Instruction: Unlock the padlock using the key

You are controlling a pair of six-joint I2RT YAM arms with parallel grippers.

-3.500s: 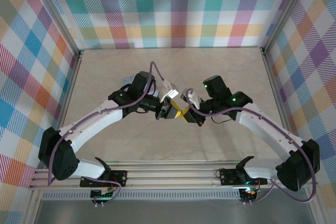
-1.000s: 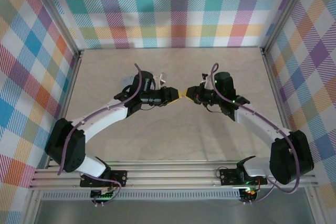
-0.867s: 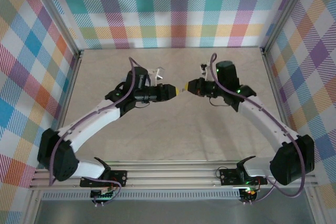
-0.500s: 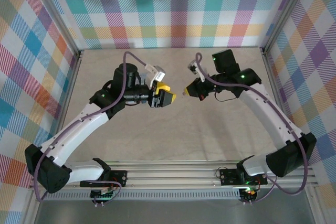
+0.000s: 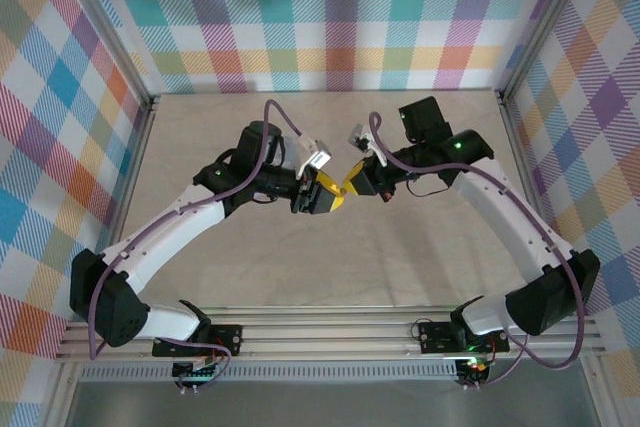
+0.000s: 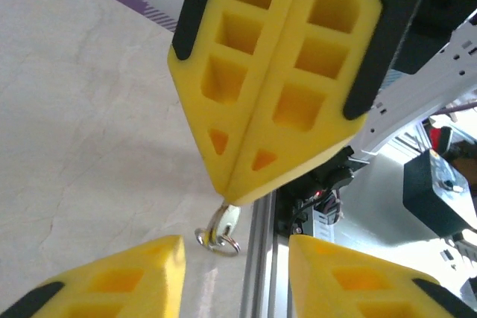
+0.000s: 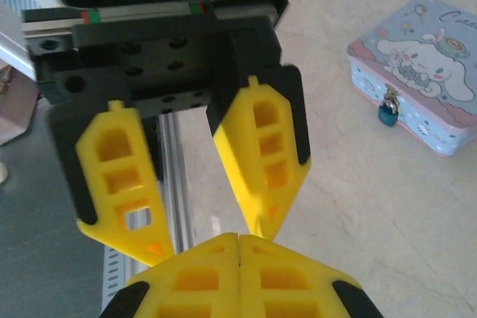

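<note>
Pinched only by its tip in the closed right gripper (image 6: 227,197), the key (image 6: 226,223) could drop to the bench (image 6: 89,147) if released before the left gripper (image 7: 209,243), now spread apart, clamps it.

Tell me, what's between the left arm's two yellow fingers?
The key, sticking out of the right end effector's shut tips, hangs in the gap between the left end effector's fingers. The left wrist view shows it.
</note>
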